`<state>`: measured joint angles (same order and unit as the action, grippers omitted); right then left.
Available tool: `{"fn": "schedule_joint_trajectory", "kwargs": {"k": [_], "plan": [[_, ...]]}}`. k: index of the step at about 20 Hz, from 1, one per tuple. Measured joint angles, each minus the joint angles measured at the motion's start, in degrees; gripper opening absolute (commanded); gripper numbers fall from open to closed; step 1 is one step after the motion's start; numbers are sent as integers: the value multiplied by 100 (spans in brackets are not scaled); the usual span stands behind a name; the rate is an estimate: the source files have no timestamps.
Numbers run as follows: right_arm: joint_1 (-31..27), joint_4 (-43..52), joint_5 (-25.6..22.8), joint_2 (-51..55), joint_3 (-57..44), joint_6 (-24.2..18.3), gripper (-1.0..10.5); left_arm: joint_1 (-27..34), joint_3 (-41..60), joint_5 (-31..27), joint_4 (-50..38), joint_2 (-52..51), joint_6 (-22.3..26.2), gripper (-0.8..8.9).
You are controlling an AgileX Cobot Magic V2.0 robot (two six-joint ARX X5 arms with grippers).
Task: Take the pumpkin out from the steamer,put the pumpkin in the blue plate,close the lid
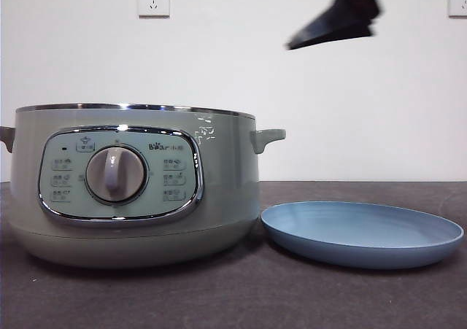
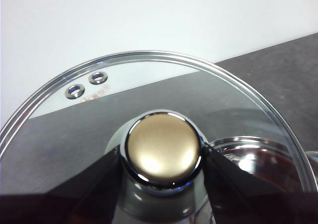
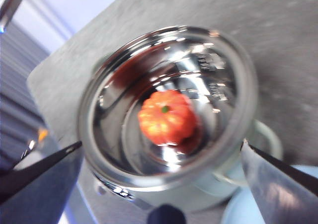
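**Orange pumpkin in the open steamer, right tool spread wide above it**

Orange-red and ribbed, the pumpkin (image 3: 166,116) sat on the shiny metal floor of the steamer (image 1: 135,187), near the middle of the pot, with its green stem facing up. The right tool (image 3: 161,157) hung over the open pot, its two dark jaws spread wide so that one stood off each side of the rim; the pumpkin lay between them but well below, touched by neither. In the front view that tool (image 1: 336,17) showed as a dark, blurred shape high above the gap between steamer and plate.

The left tool (image 2: 161,159) was closed on the knob of the lid (image 2: 149,92), a jaw pressed against each side of the knob, holding the glass lid clear of the pot.

The blue plate (image 1: 363,233) lay bare just beside the steamer's right side, its rim close to the pot's base. Both rested on a dark grey, finely speckled tabletop (image 1: 241,292). Behind stood a plain white wall with a socket (image 1: 153,0) above the steamer and another (image 1: 457,1) at the right edge.
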<state>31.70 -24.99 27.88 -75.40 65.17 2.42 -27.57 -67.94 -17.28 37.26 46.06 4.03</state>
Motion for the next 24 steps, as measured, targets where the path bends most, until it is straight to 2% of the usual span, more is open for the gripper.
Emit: {"fn": "schedule_joint_trajectory", "kwargs": {"k": [2, 6, 10, 16, 20, 21, 24], "plan": [[367, -455, -267, -616, 704, -243, 666, 0, 0, -61, 221, -149, 2, -9], [1016, -1838, -1338, -1993, 2448, -859, 666, 0, 0, -57, 448, -173, 2, -9], [1475, -2166, -1982, -3110, 3519, -1270, 662, 0, 0, -55, 479, -168, 2, -9], [1698, -2162, -2376, -4015, 3731, -1666, 661, 2, 0, -92, 527, -168, 46, -9], [1703, -2151, -2358, -4457, 3733, -1797, 647, -15, 0, -26, 540, -166, 46, -9], [1703, -2070, -2358, -4468, 3733, -1812, 541, -15, 0, -48, 579, -168, 46, -9], [1703, -1895, -2358, -4465, 3735, -1812, -10, -15, 0, -81, 612, -168, 46, -9]]}}
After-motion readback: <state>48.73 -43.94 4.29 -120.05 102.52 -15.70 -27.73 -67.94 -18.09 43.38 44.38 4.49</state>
